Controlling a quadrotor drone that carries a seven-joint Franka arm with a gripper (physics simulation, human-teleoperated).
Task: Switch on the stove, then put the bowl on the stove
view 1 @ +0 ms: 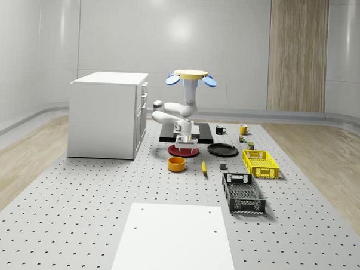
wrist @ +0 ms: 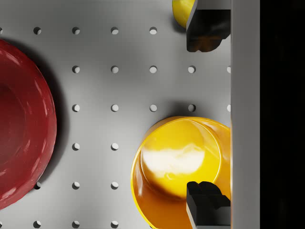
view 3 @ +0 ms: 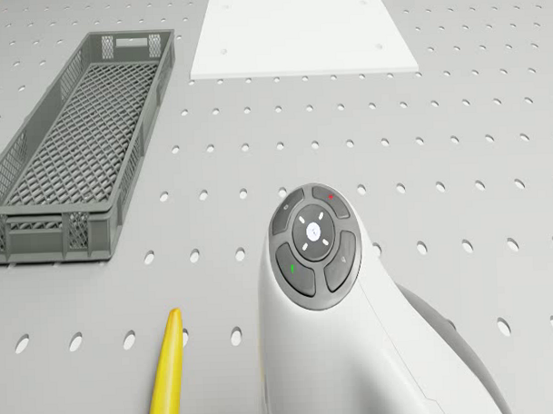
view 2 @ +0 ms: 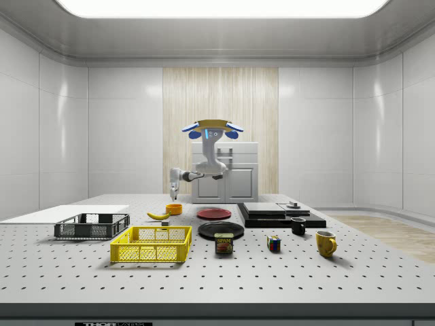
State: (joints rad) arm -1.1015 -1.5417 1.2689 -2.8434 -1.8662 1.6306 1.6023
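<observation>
The orange bowl stands upright on the perforated table, in front of the red plate. The black stove lies behind that plate, and its knob shows in the side view. My drone hovers above the red plate with the arm bent downward. The gripper hangs open a short way above the table, just behind and over the bowl. In the wrist view the bowl lies under one fingertip, and the gripper holds nothing.
A banana lies right of the bowl. A black plate, yellow basket and grey crate stand on the whole-scene view's right. A white cabinet stands at the left and a white board at the front.
</observation>
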